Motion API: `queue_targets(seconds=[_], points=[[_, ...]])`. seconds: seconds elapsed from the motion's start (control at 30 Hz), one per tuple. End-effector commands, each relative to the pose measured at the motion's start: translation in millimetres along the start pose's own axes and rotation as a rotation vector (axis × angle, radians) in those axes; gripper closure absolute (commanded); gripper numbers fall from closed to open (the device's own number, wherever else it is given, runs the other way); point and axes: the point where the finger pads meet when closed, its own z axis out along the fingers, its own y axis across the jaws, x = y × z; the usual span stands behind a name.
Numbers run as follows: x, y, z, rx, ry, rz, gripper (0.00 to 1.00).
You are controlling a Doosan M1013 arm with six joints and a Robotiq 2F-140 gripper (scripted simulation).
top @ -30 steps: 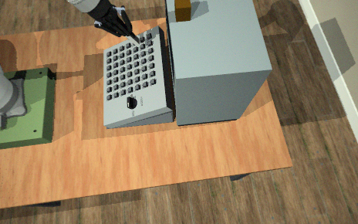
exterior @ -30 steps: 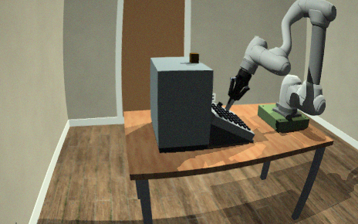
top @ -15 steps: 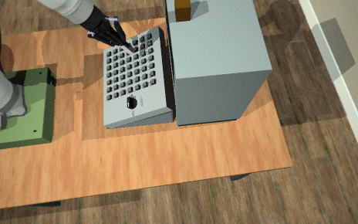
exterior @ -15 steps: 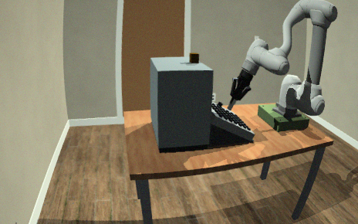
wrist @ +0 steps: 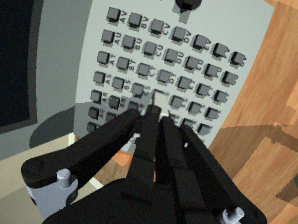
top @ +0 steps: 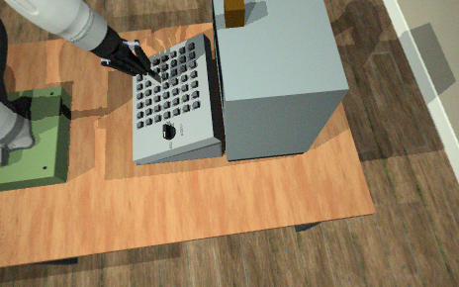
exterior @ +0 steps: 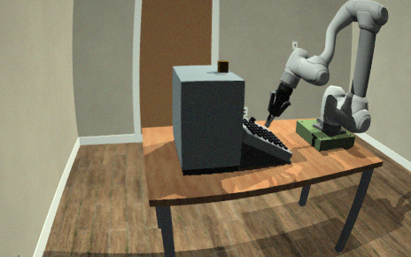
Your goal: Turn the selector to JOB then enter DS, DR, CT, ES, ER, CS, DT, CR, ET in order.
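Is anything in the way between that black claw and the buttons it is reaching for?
Nothing visible. The closed gripper holds a pale grey stick and points it down right over the grey keypad, with only open air beneath. The big grey box stands off to the side, and the black knob sits lower on the panel.

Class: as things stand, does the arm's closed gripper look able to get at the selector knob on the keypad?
Probably yes. The gripper, shut on a pale grey stick, hovers over the key rows, and the selector knob sits uncovered near the front edge of the keypad with nothing between them.
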Motion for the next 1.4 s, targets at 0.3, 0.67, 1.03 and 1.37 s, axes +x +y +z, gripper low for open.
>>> queue_targets(seconds=[0.3, 0.67, 1.03, 1.37], points=[[0, 0, 17, 0.001, 0.0, 0.001, 1.0], [0, 0, 20, 0.001, 0.0, 0.001, 1.0], [0, 0, 20, 0.001, 0.0, 0.001, 1.0], [0, 0, 21, 0.001, 0.0, 0.001, 1.0]])
